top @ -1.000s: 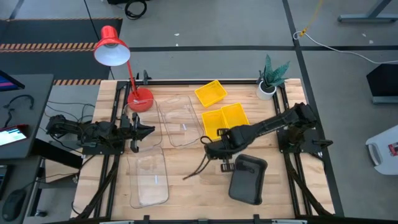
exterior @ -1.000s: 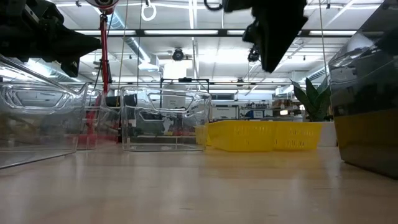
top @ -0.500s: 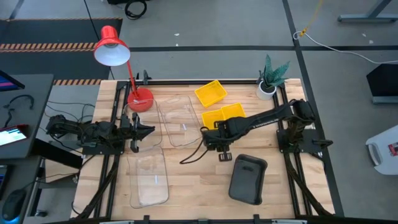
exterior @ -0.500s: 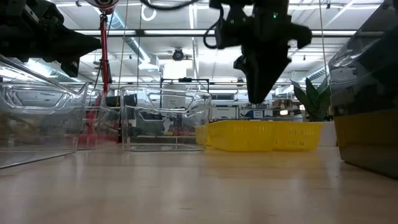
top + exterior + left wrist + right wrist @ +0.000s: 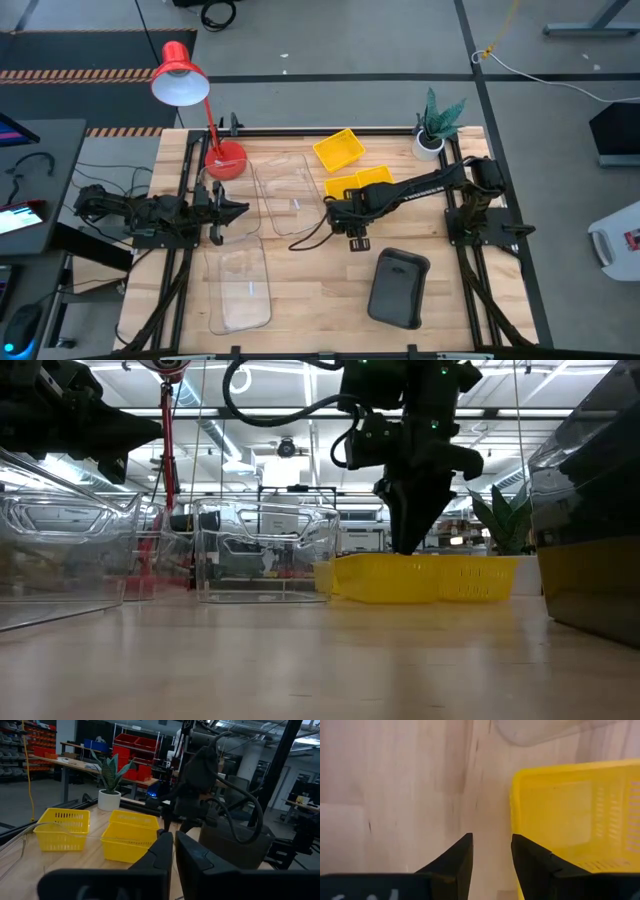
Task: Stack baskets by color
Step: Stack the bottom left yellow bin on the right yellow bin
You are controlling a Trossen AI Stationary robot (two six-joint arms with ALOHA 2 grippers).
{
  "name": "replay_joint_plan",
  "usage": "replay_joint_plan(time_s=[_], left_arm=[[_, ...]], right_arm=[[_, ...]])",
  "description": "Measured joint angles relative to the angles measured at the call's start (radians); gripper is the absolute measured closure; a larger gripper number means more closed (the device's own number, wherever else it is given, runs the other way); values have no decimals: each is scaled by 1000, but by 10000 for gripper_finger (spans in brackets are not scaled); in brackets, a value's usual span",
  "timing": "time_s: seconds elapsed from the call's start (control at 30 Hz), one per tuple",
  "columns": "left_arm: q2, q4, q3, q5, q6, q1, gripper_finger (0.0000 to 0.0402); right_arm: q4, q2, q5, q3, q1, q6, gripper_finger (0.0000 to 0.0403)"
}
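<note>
Pale wooden table [image 5: 300, 290] carries the baskets: three clear ones [image 5: 240, 285] [image 5: 287, 193] toward the left, three yellow ones at centre, a dark grey basket [image 5: 399, 288] near the front right. The right gripper [image 5: 338, 212] hangs low over the near-left corner of a yellow basket [image 5: 570, 815], fingers parted with nothing between them (one finger lines up with the basket's wall). The left gripper [image 5: 240, 209] waits at the table's left side, fingers closed and empty.
</note>
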Motion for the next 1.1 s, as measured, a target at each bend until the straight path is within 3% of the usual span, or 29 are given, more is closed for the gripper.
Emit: replay_joint_plan(time_s=[0.53, 1.1], left_arm=[[0, 0, 0, 0, 0, 0, 372], [0, 0, 0, 0, 0, 0, 369]], right_arm=[[35, -74, 19, -7, -21, -26, 262], [459, -182, 19, -347, -57, -13, 262]])
